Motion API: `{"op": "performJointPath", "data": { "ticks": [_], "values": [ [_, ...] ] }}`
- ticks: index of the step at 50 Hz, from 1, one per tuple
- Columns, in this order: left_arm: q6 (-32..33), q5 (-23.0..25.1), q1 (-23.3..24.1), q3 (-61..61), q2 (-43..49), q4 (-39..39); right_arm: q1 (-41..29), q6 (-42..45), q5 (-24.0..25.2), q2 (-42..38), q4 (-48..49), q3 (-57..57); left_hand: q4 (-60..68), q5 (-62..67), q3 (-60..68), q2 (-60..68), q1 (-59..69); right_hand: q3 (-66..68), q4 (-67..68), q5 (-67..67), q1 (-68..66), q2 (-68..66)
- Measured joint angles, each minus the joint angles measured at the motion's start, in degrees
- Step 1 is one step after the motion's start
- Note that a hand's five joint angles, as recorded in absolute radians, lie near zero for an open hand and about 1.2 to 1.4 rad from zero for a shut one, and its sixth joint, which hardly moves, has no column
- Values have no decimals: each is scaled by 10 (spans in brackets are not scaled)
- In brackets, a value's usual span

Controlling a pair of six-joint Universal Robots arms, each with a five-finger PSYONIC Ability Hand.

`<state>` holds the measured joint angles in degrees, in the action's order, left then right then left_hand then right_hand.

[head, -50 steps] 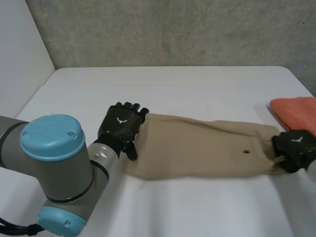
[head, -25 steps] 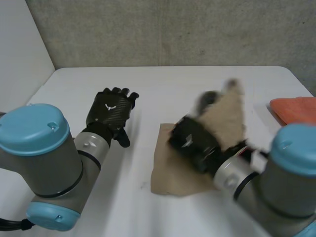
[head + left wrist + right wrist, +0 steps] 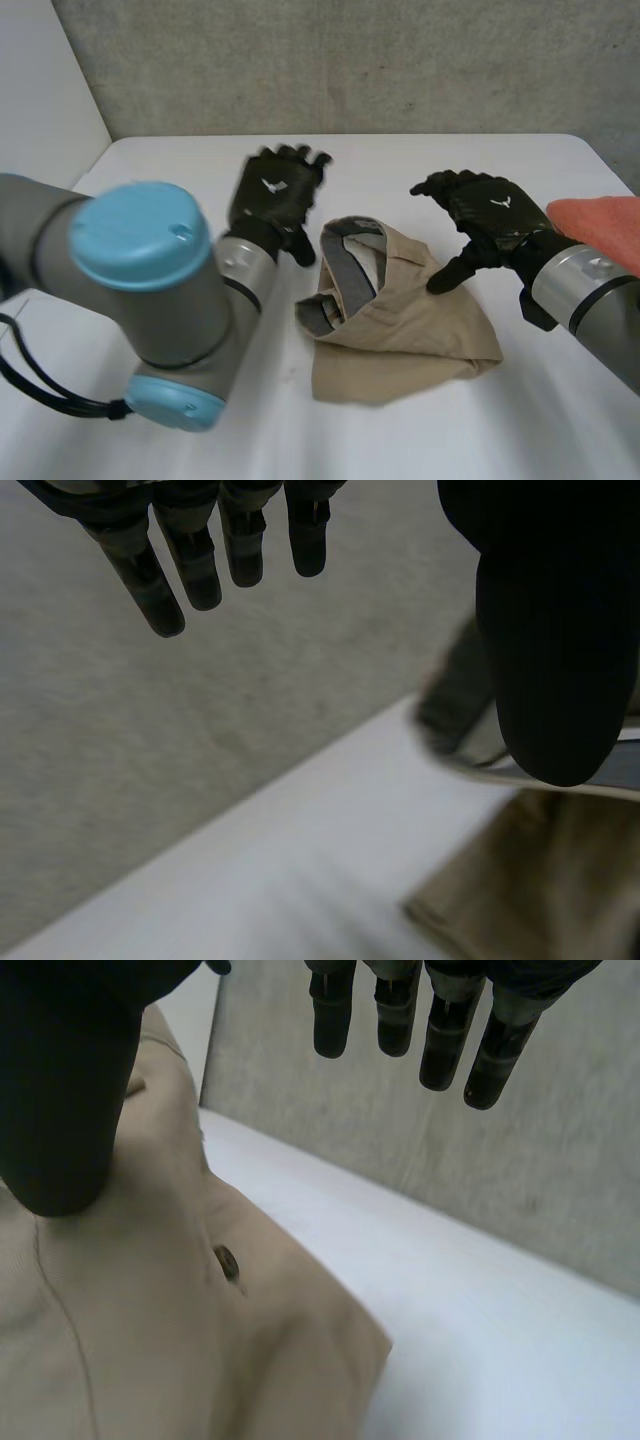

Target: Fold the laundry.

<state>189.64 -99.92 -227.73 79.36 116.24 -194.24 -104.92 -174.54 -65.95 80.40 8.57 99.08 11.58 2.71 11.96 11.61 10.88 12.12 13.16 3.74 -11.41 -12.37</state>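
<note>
The right hand is hovering spread wide and empty, just over one side of the beige garment, which is lying bunched mid-table. The left hand is hanging beside its grey-lined end, fingers straight and holding nothing. The lumpy fold is probably needing smoothing and squaring. The picture edge is cutting off an orange cloth.

Before me lies a white counter with rounded far corners. Behind its far edge rises a grey concrete wall; off its left side, a plain white wall.
</note>
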Motion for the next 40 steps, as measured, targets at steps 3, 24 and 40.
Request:
{"op": "performJointPath", "data": {
  "ticks": [3, 24, 40],
  "values": [
    [-5, 0, 24, -18, 28, 20, 6, -4, 3, -31, -31, -23, 0, 0, 0, 0, 0, 0, 0, 0, 0, 0],
    [-43, -36, 52, -84, 19, 104, 9, 24, 53, -4, -136, -64, 0, 0, 0, 0, 0, 0, 0, 0, 0, 0],
    [-44, -41, 81, -108, 13, 120, 42, 24, 44, 60, -171, -83, 0, 0, 0, 0, 0, 0, 0, 0, 0, 0]
  ]
}}
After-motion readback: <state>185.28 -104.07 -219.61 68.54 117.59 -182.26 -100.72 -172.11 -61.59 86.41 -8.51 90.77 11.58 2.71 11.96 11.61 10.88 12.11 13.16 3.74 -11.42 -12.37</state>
